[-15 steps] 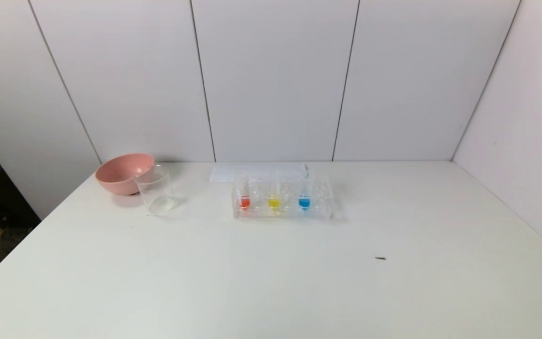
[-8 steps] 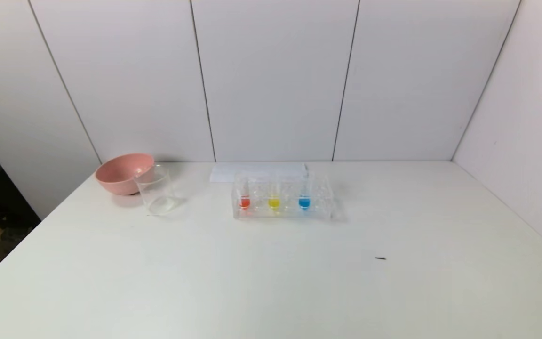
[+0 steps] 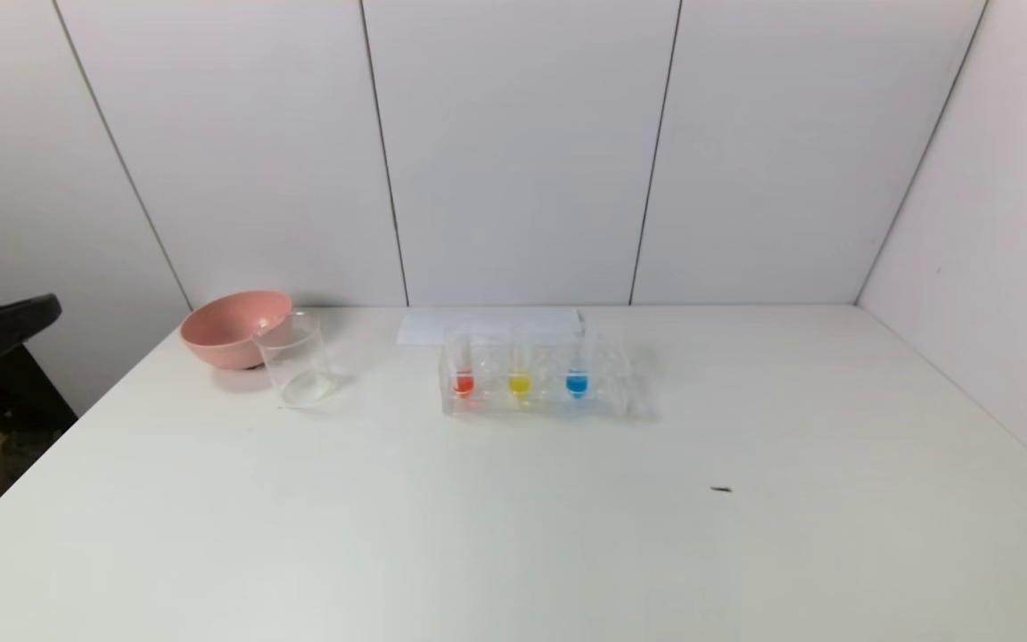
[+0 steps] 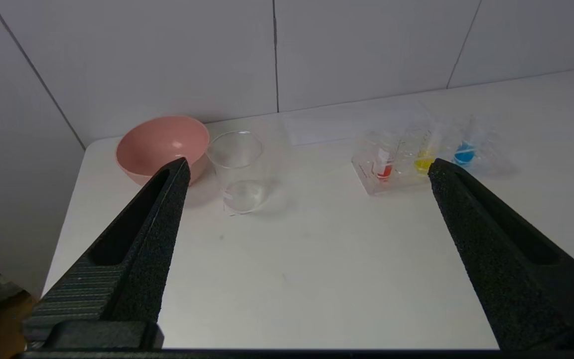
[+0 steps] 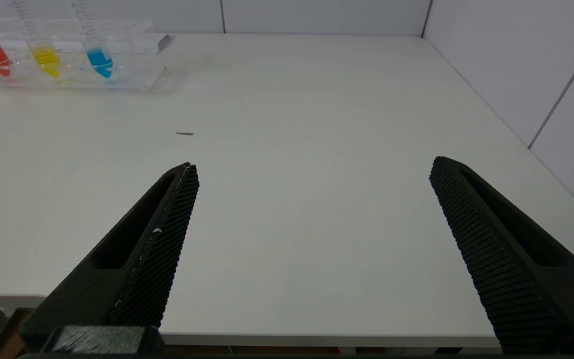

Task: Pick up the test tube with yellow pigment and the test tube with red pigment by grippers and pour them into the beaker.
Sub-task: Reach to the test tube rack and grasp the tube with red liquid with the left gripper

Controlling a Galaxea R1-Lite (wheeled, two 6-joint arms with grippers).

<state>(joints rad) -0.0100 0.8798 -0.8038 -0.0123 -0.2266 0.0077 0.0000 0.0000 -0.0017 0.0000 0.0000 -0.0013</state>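
Rack: clear plastic tube rack (image 3: 536,379) stands toward the back of the white table (image 3: 513,535), about mid-width, long side across.
Red tube: test tube with red pigment (image 3: 463,370) upright in the rack's leftmost filled slot; slim, clear, graduated markings, a little red-orange liquid in the rounded bottom.
Yellow tube: test tube with yellow pigment (image 3: 520,370) upright just beside the red one, toward the right; same build, small bright yellow pool at the bottom.
Blue tube: blue-liquid tube (image 3: 577,370) next along to the right, also upright.
Beaker: beaker (image 3: 295,358) clear and straight-walled, standing left of the rack, well apart from it; nothing coloured inside.
Bowl: pink bowl (image 3: 233,327) just behind and left of the beaker; touching or a hair apart, cannot tell.
Paper: white sheet (image 3: 488,325) flat behind the rack, near the wall.
Left gripper: left gripper (image 4: 307,167) off the table's near left corner, above table height, jaws spread wide, holding nothing.
Right gripper: right gripper (image 5: 312,167) over the near right edge, jaws spread wide, holding nothing.
Room: broad bare tabletop between both grippers and the rack; one small dark speck (image 3: 721,489) right of centre.
Edges: wall panels close the back and right sides; left and near edges open.
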